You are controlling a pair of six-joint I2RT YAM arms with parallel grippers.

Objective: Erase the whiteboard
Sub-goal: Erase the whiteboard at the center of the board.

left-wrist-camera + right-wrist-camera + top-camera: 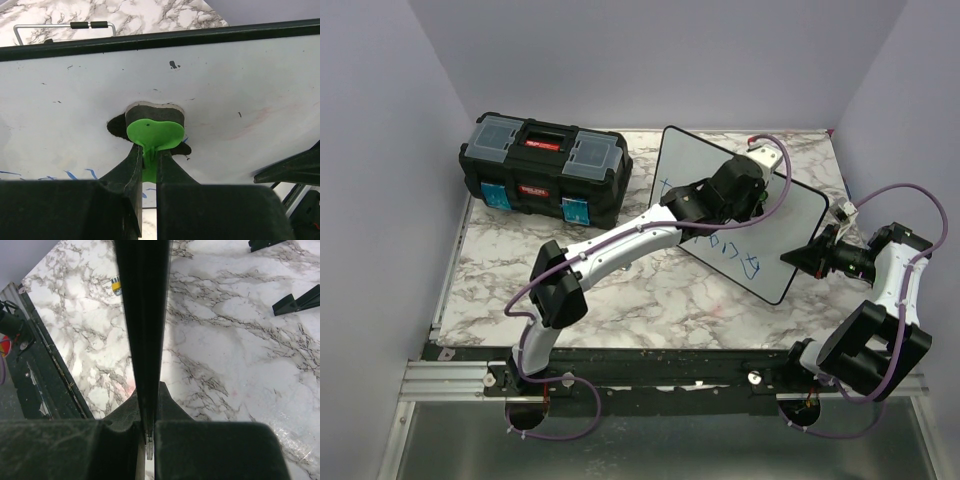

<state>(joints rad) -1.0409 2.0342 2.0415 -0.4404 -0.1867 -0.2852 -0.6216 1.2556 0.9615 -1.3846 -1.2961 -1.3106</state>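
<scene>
Left pincer (149,161) clamped on green eraser (154,131) against whiteboard (800,215), right pincer (147,407) gripping its rim, black toolbox (545,168) near its left edge

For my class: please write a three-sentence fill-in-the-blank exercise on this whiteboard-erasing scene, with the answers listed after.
1. The left end effector grips an eraser whose handle is coloured ____.
2. The right end effector is shut on the black rim of the ____.
3. The marker writing not yet erased is coloured ____.
Answers: green; whiteboard; blue.
</scene>
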